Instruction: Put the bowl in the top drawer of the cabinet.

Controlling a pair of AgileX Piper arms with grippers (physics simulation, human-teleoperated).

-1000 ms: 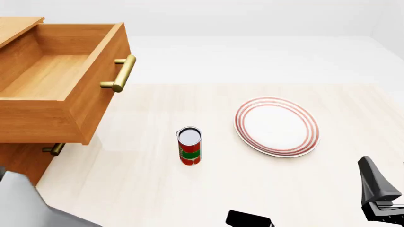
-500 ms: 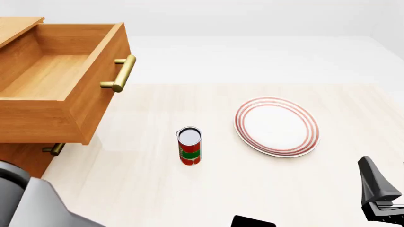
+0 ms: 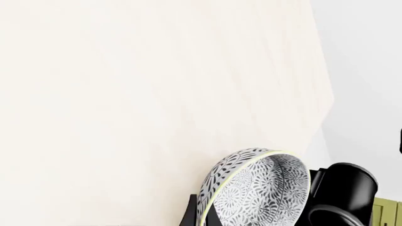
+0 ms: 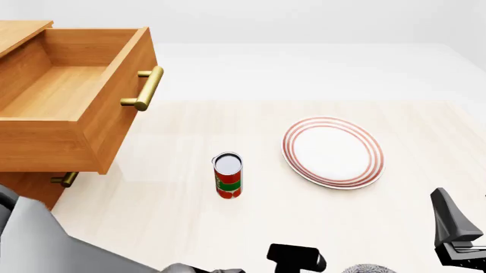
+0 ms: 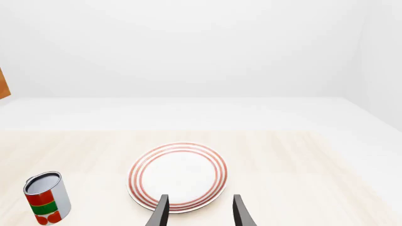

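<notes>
Left arm further in, left claw clamping one bowl, right claw apart, one plate, one can

The pale wooden table is carrying a red-ringed plate. A red and green can is standing upright nearby.

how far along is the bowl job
Done: the top drawer stands pulled open and empty. In hand: the bowl sits tilted on its side in the left end effector, low at the table's near edge. Left: carry it to the drawer and set it inside. The right end effector is open at the table's near right corner.
</notes>
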